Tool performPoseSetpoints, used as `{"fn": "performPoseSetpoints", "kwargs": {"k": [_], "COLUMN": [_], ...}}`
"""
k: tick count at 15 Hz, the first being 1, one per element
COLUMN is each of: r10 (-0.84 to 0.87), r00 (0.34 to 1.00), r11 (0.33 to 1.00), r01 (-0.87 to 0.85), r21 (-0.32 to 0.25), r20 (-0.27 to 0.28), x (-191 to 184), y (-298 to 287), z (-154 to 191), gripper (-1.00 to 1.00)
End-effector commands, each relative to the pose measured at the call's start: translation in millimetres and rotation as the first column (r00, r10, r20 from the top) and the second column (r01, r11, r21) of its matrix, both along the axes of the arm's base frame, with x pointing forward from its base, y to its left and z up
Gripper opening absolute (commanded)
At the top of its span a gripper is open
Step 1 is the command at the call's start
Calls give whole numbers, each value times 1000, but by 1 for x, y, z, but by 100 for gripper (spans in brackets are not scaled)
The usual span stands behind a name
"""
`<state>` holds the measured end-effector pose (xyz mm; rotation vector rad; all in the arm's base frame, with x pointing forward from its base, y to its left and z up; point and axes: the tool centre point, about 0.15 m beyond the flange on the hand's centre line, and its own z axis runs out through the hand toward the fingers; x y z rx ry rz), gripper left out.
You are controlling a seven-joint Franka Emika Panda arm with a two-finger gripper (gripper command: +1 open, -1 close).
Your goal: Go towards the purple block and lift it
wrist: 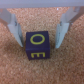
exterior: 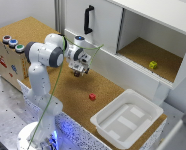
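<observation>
I see my white robot arm in the left half of the exterior view, bending over a brown cork table. Its gripper hangs near the middle of the picture, just above the cork. In the wrist view, the small dark purple block with yellow letters sits in the middle of the frame, on the cork, right between the two pale fingers. The fingers are spread apart, one on each side of the block, and they do not touch it. In the exterior view the block is a small dark shape under the gripper. A little red cube lies on the cork just below the middle. A yellow-green cube sits inside the open white cupboard at the upper right. A white plastic tub rests at the lower right.
</observation>
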<state>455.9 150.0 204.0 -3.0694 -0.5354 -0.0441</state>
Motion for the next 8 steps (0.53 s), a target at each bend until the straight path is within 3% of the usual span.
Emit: {"fn": "performPoseSetpoints", "kwargs": {"k": [1,4,8], "r10": [35,7,-52], "r00": [998,999,998], "r11": [999,1000,999], "r01": [-35,-7,52], "r21": [2,-10,16], "r20": [-50,-38,21], "x": [-21,-27,-27], "y": [11,8,5], "z": [-4,5,27], "gripper": [-100,-100,-100]}}
